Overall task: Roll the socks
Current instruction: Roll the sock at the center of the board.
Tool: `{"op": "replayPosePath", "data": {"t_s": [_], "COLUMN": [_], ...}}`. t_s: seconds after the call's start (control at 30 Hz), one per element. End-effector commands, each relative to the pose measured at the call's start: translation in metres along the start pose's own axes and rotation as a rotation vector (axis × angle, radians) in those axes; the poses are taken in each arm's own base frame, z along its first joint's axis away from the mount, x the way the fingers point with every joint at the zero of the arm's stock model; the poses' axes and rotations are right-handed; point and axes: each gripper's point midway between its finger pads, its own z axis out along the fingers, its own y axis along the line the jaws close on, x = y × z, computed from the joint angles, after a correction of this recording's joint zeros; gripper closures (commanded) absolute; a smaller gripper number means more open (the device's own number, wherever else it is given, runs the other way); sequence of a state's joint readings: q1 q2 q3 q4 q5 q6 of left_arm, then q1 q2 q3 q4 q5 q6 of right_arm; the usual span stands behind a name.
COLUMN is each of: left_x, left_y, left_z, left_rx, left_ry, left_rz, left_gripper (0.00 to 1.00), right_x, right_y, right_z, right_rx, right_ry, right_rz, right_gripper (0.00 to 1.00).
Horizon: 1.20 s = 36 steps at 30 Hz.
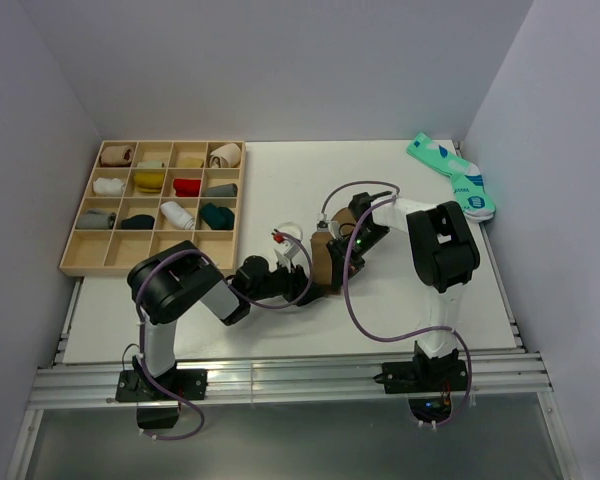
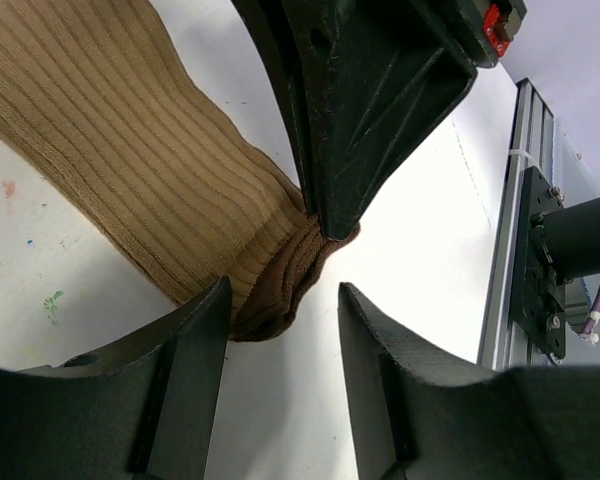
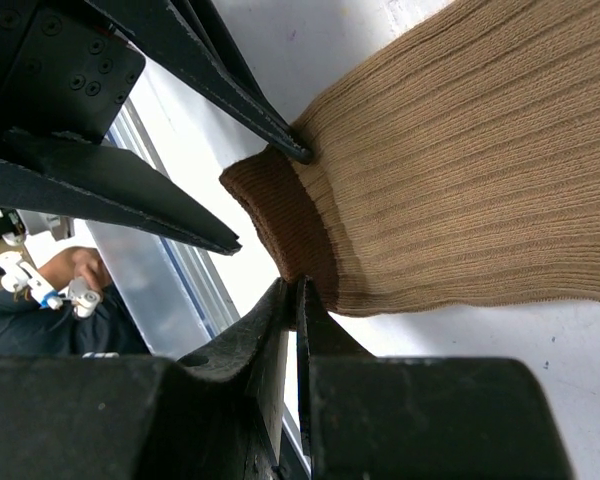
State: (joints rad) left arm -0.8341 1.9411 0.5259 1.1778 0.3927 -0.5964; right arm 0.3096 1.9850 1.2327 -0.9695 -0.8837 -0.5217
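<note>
A white table (image 1: 280,180) stands between pale, bare walls. At the upper left of the top view, a shallow wooden tray (image 1: 92,255) divided into small compartments holds rolled socks (image 1: 187,187) of several colours. At the upper right, near the table's far corner, a teal pair of socks with white and blue marks (image 1: 455,172) lies flat.

A long tan-brown ribbed sock (image 3: 480,170) lies at the middle of the table, between the two arms. It ends in a darker brown band (image 3: 280,215).

In the right wrist view, the right gripper (image 3: 298,290) rises from the bottom centre. Its two fingers are pressed together and pinch the lower edge of the sock at the dark band. The fabric puckers at that spot in the left wrist view.

The left gripper (image 2: 282,290) sits at the bottom of its own view with its fingers clearly spread. It holds nothing. The sock's dark end lies just ahead of the gap, and the left-hand finger (image 2: 195,340) is touching or very nearly touching the sock's edge.
</note>
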Motion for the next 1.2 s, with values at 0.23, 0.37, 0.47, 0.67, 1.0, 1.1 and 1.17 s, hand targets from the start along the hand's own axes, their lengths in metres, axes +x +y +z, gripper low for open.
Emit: {"op": "replayPosePath", "data": {"t_s": [0.23,0.37,0.47,0.67,1.0,1.1,1.17], "left_x": [-0.017,-0.016,-0.013,-0.009,-0.007,-0.003,-0.007], "left_y": [-0.005,-0.004,-0.004,-0.001,0.014,0.019,0.024], "left_z": [0.011,0.011,0.011,0.011,0.017,0.019,0.022], "left_rx": [0.028,0.025,0.032,0.015,-0.069,-0.112,-0.149], "left_ry": [-0.044,-0.038,-0.026,-0.016,0.008,0.042,0.050], "left_rz": [0.004,0.001,-0.001,-0.011,-0.065,-0.092,-0.103], "left_gripper": [0.56,0.60,0.60,0.65,0.77,0.83,0.90], "right_x": [-0.013,-0.014,-0.015,-0.017,-0.012,-0.012,-0.014], "right_y": [-0.002,-0.004,-0.007,-0.015,-0.021,-0.024,-0.025], "right_z": [-0.005,-0.004,-0.005,-0.005,-0.005,-0.007,-0.011], "right_rx": [0.011,0.024,0.038,0.074,0.120,0.151,0.179], "right_ry": [-0.036,-0.042,-0.048,-0.055,-0.054,-0.061,-0.082], "right_rz": [-0.010,-0.008,0.001,0.004,-0.012,-0.025,-0.041], "right_gripper": [0.90,0.90,0.90,0.90,0.90,0.89,0.86]}}
